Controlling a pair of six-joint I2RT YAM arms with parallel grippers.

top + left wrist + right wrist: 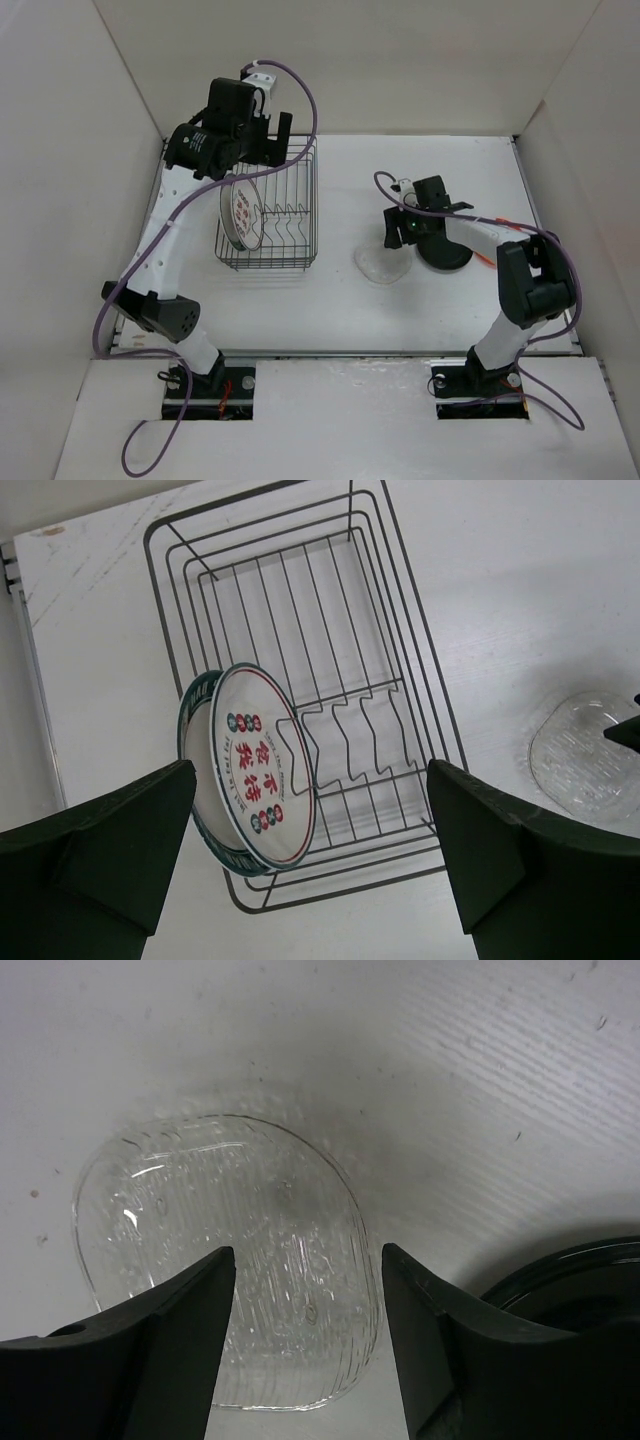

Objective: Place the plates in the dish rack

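Note:
The dish rack stands at the left, also in the left wrist view. Two plates stand upright at its left end: the white plate with red marks and, behind it, the blue-rimmed plate. My left gripper hangs open and empty above the rack. The clear plate lies flat on the table. My right gripper is open just over its right part. The black plate lies beside it. The orange plate shows only as a sliver.
White walls enclose the table on the left, back and right. The right arm's forearm reaches over the black plate. The rack's far slots hold nothing. Purple cables loop over both arms.

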